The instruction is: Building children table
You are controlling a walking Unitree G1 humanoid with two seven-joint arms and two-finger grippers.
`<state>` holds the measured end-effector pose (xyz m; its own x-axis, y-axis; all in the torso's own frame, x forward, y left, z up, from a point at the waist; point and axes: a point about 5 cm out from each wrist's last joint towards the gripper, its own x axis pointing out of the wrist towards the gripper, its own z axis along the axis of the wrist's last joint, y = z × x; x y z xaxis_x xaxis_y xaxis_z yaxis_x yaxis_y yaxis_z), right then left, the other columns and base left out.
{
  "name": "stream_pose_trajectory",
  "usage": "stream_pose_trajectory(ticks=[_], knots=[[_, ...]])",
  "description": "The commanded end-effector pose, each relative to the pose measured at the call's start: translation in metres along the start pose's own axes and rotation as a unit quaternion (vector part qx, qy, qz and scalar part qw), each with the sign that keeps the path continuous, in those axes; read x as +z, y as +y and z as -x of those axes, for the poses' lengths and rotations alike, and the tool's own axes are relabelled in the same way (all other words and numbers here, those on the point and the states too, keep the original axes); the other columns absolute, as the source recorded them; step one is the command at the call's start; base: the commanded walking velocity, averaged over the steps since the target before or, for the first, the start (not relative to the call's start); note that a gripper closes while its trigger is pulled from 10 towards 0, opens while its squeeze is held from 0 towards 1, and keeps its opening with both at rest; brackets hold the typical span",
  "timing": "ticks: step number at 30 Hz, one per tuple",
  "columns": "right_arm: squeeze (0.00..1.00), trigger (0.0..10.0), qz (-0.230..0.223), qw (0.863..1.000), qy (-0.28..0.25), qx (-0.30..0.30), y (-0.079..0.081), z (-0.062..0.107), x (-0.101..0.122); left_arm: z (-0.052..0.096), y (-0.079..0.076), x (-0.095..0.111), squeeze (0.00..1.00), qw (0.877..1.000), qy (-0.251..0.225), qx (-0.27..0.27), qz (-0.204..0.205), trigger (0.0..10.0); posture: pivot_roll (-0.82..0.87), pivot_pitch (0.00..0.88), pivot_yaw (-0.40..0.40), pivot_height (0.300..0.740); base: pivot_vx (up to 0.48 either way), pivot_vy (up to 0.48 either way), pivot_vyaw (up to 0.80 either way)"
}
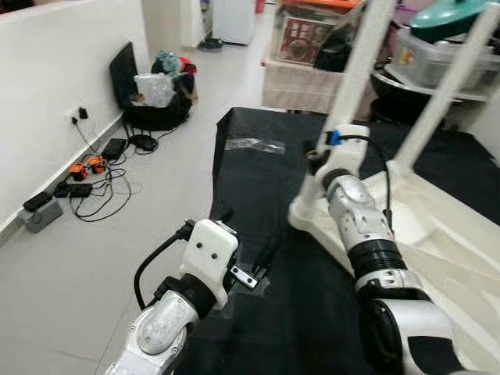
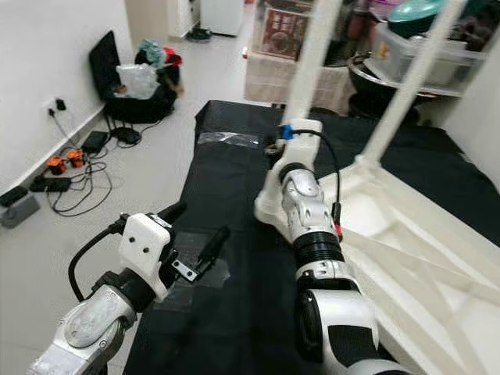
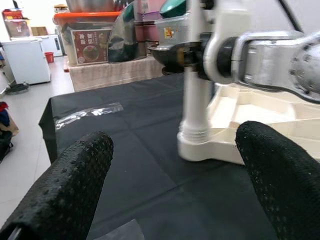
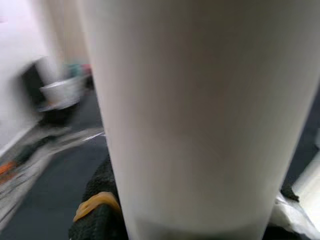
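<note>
Table leg (image 2: 312, 62) in right hand (image 2: 283, 148)

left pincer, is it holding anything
No, the left pincer is open with bare space between its fingers, above the black cloth.

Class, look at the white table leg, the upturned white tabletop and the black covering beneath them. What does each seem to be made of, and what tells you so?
White table leg: probably moulded plastic, smooth, satin sheen, ribbed collar at its base.
Upturned white tabletop: likely the same plastic, with moulded ribs underneath.
Black covering: seemingly matte fabric or sheet, draping over the edge.
</note>
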<state>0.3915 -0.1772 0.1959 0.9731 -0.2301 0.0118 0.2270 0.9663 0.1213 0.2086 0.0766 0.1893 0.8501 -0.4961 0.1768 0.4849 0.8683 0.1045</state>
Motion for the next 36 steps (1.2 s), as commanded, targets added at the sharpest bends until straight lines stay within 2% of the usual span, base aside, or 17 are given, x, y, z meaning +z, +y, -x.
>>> stream_pose_trajectory(ticks=[1, 4, 5, 7, 8, 15, 16, 20, 21, 22, 23, 25, 27, 28, 29, 31, 36], knots=[[0.0, 0.0, 0.003, 0.998, 0.011, -0.069, -0.016, 0.004, -0.006, 0.0, -0.001, -0.002, 0.0, 1.0, 0.004, -0.002, 0.001, 10.0, 0.09, 0.001, -0.101, 0.74, 0.0, 0.0, 0.0], [0.0, 0.4, -0.025, 0.997, 0.009, -0.077, 0.0, 0.01, -0.006, 0.001, -0.002, -0.002, 0.0, 1.0, 0.005, -0.003, 0.001, 10.0, 0.09, 0.0, -0.101, 0.74, 0.0, 0.0, 0.0], [0.0, 9.8, -0.025, 0.998, 0.01, -0.058, 0.007, 0.009, -0.006, 0.001, -0.002, -0.002, 0.0, 1.0, 0.005, -0.003, 0.001, 10.0, 0.09, 0.0, -0.102, 0.74, 0.0, 0.0, 0.0], [0.0, 10.0, -0.025, 0.999, 0.008, -0.042, 0.013, 0.009, -0.005, 0.001, -0.003, -0.003, 0.0, 1.0, 0.005, -0.004, 0.002, 10.0, 0.09, 0.0, -0.102, 0.74, 0.0, 0.0, 0.0], [1.0, 10.0, -0.022, 1.0, 0.0, -0.022, 0.019, 0.008, -0.002, 0.001, -0.003, -0.003, 0.0, 1.0, 0.006, -0.004, 0.001, 10.0, 0.09, 0.0, -0.105, 0.74, 0.0, 0.0, 0.0], [1.0, 10.0, -0.015, 0.998, -0.036, 0.04, 0.034, 0.008, 0.012, 0.001, -0.003, -0.003, 0.0, 1.0, 0.006, -0.003, 0.002, 10.0, 0.09, 0.0, -0.107, 0.74, 0.0, 0.0, 0.0], [0.0, 10.0, 0.003, 0.991, -0.028, 0.132, 0.043, 0.002, 0.02, 0.001, -0.003, -0.003, 0.0, 1.0, 0.005, -0.003, 0.001, 10.0, 0.09, 0.0, -0.106, 0.74, 0.0, 0.0, 0.0], [0.0, 10.0, 0.009, 0.98, -0.008, 0.197, 0.046, 0.0, 0.022, 0.001, -0.002, -0.003, 0.0, 1.0, 0.004, -0.002, 0.0, 10.0, 0.09, 0.0, -0.106, 0.74, 0.0, 0.0, 0.0], [0.0, 10.0, 0.018, 0.965, 0.012, 0.26, 0.047, 0.0, 0.021, 0.0, -0.002, -0.003, 0.0, 1.0, 0.004, -0.002, 0.0, 10.0, 0.09, 0.0, -0.107, 0.74, 0.0, 0.0, 0.0], [0.0, 10.0, 0.018, 0.965, 0.012, 0.26, 0.047, 0.0, 0.021, 0.0, -0.002, -0.003, 0.0, 1.0, 0.004, -0.002, 0.0, 10.0, 0.09, 0.0, -0.107, 0.74, 0.0, 0.0, 0.0], [0.0, 10.0, 0.023, 0.954, 0.026, 0.298, 0.046, 0.0, 0.02, 0.0, -0.002, -0.003, 0.0, 1.0, 0.004, -0.002, 0.0, 10.0, 0.09, 0.0, -0.109, 0.74, 0.0, 0.0, 0.0], [0.0, 10.0, 0.029, 0.898, 0.043, 0.438, 0.043, 0.011, 0.016, 0.0, -0.002, -0.002, 0.0, 1.0, 0.002, -0.003, 0.0, 10.0, 0.1, 0.0, -0.113, 0.74, 0.0, 0.0, 0.0], [0.0, 10.0, 0.028, 0.858, 0.042, 0.511, 0.04, 0.019, 0.014, -0.001, -0.003, -0.002, 0.0, 1.0, 0.002, -0.002, 0.0, 10.0, 0.1, 0.0, -0.115, 0.74, 0.0, 0.0, 0.0], [0.0, 10.0, 0.03, 0.846, 0.041, 0.531, 0.039, 0.021, 0.013, -0.001, -0.003, -0.002, 0.0, 1.0, 0.002, -0.002, 0.0, 10.0, 0.1, 0.0, -0.115, 0.74, 0.0, 0.0, 0.0], [0.0, 10.0, 0.03, 0.846, 0.041, 0.531, 0.039, 0.021, 0.013, -0.001, -0.003, -0.002, 0.0, 1.0, 0.002, -0.002, 0.0, 10.0, 0.1, 0.0, -0.115, 0.74, 0.0, 0.0, 0.0], [0.0, 10.0, 0.016, 0.81, 0.034, 0.585, 0.038, 0.027, 0.013, -0.001, -0.001, -0.002, 0.0, 1.0, 0.001, -0.001, -0.001, 10.0, 0.1, 0.0, -0.113, 0.74, 0.0, 0.0, 0.0], [0.0, 10.0, -0.003, 0.789, 0.042, 0.613, 0.041, 0.027, 0.01, -0.001, -0.001, -0.001, 0.0, 1.0, 0.0, -0.001, -0.002, 10.0, 0.1, 0.0, -0.107, 0.74, 0.0, 0.0, 0.0]])
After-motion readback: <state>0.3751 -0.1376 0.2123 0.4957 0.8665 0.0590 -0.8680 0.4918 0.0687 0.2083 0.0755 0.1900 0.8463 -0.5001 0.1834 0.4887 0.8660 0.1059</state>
